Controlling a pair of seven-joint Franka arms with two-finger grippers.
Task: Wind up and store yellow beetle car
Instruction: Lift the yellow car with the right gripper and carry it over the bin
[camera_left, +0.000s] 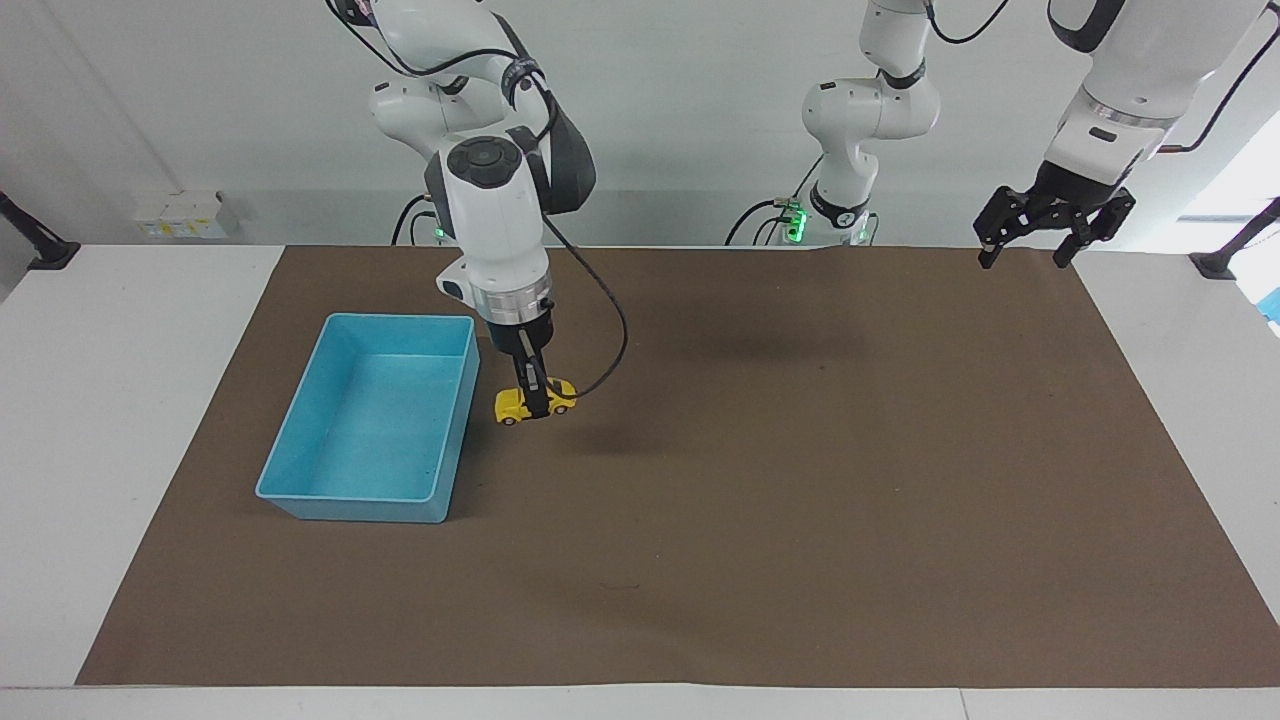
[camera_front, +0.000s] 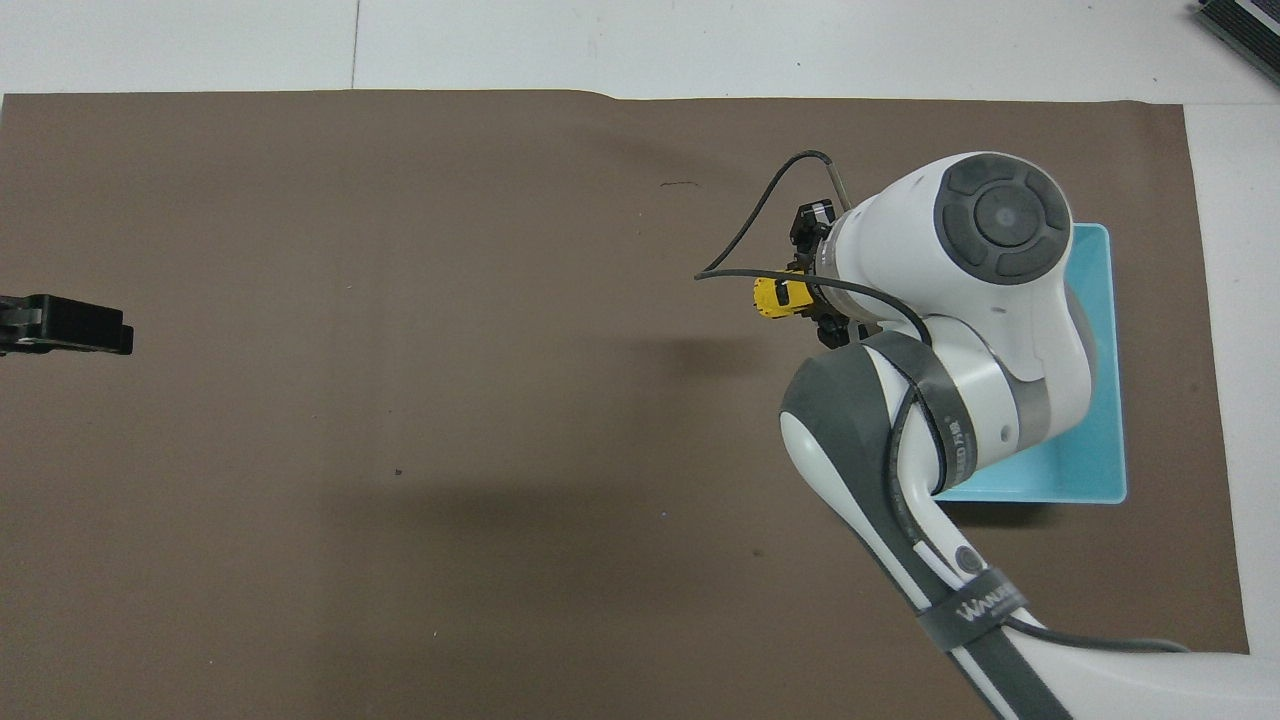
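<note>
I have the right claw (camera_left: 533, 392) closed around the yellow beetle car (camera_left: 535, 402), pinching it across the middle of its rounded body so the little thing cannot swing or roll out of the grip. The car hangs clear of the brown mat (camera_left: 800, 500), with its shadow lying apart from it on the mat, just beside the long wall of the blue bin (camera_left: 350, 495) that faces the middle of the counter (camera_left: 140, 400). It is tilted a little, one end lower than the other, which I judge comes from the pinch sitting slightly off its balance point. From above, the right arm's wrist covers much of the bin, and only one end of the car (camera_front: 777, 297) peeks out from under it. The bin stands at the right arm's end of the mat, and it looks empty, so I judge that storing is the step in hand: the car needs carrying over that near wall and lowering inside before I let go. The left claw (camera_left: 1035, 243) waits with its jaws spread, holding nothing, raised over the mat at the left arm's end, about halfway across the mat's depth, well apart from the work.
</note>
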